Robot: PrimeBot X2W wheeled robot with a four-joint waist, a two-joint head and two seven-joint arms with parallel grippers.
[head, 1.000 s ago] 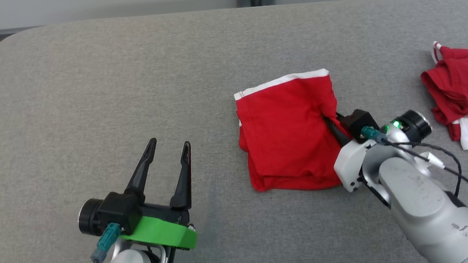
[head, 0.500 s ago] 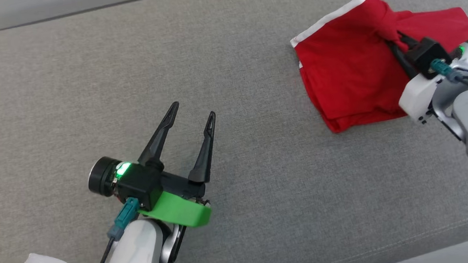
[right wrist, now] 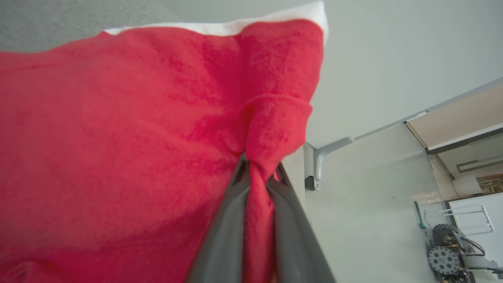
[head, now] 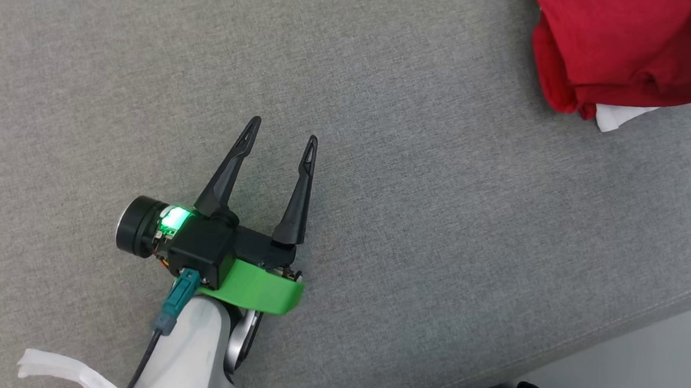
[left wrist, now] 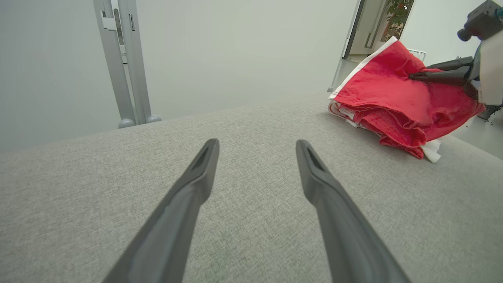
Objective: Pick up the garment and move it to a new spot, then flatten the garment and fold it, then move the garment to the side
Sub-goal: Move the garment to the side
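Desk: A grey, fabric-covered desk [head: 442, 212] spans the head view, with its front edge cutting across the lower right corner.
Garment: The red garment [head: 612, 40] is bunched at the upper right of the head view. The left wrist view shows it held over another folded red garment on the desk. A white band [right wrist: 220, 26] trims its top edge in the right wrist view, and a white patch [head: 617, 116] peeks out from under its lower edge.
Left pincer: The left pincer [head: 283, 130] sits low and left of centre in the head view. Its two dark fingers are spread wide over bare desk with nothing between them, well apart from the garment.
Right pincer: The right pincer [right wrist: 260, 173] is pressed together on a gathered fold of the garment at the bottom centre of the right wrist view.
Green collar: A bright green collar [head: 255, 289] rings the left wrist.
White strip: A white strip [head: 63, 379] curls at the lower left corner of the head view.
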